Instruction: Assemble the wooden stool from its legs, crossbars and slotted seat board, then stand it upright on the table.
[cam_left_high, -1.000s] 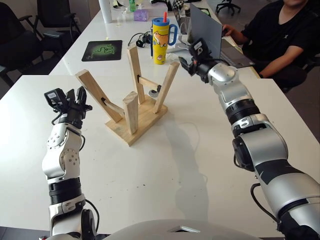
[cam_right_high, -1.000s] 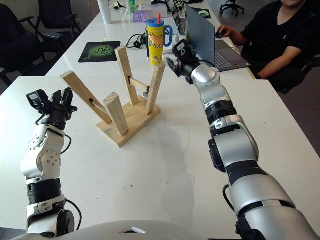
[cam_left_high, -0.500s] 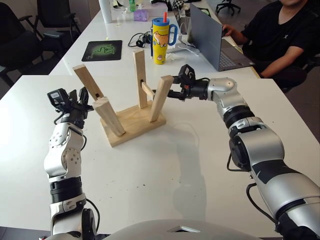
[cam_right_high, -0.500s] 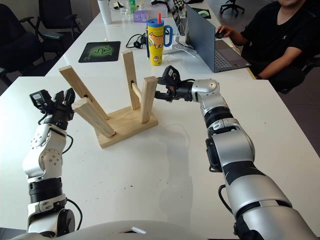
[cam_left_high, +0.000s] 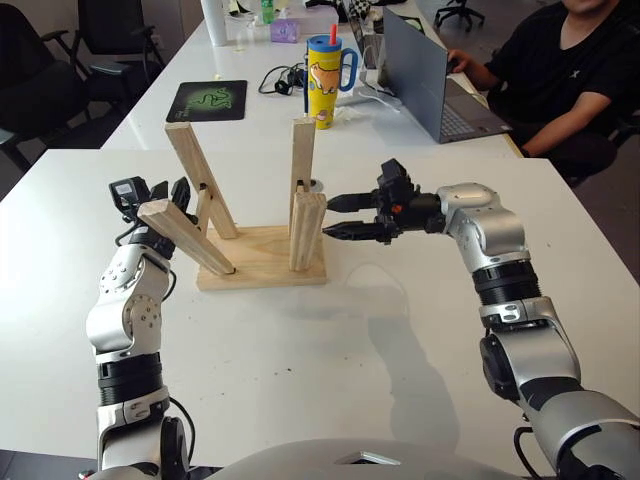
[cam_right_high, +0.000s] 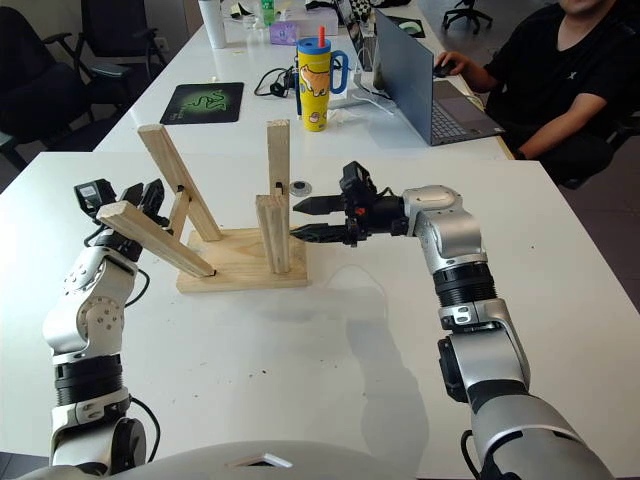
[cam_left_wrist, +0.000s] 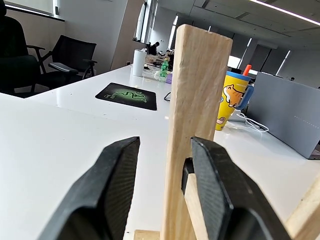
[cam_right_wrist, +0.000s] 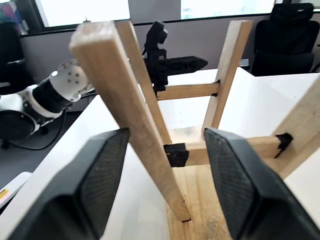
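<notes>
Left, your left hand (cam_left_high: 170, 196) stands part open beside the outward-leaning leg (cam_left_high: 188, 238), with nothing clamped. Centre, the stool (cam_left_high: 300, 160) rests upside down on its seat board (cam_left_high: 262, 270) on the white tabletop (cam_left_high: 330, 350). Right, your right hand (cam_left_high: 328, 217), fingers (cam_left_high: 350, 199) half open, sits just beside the near upright leg (cam_left_high: 307, 230), gripping nothing. The flip looks next: close both hands squarely on opposite legs, lift evenly, and turn slowly so no joint pulls loose.
</notes>
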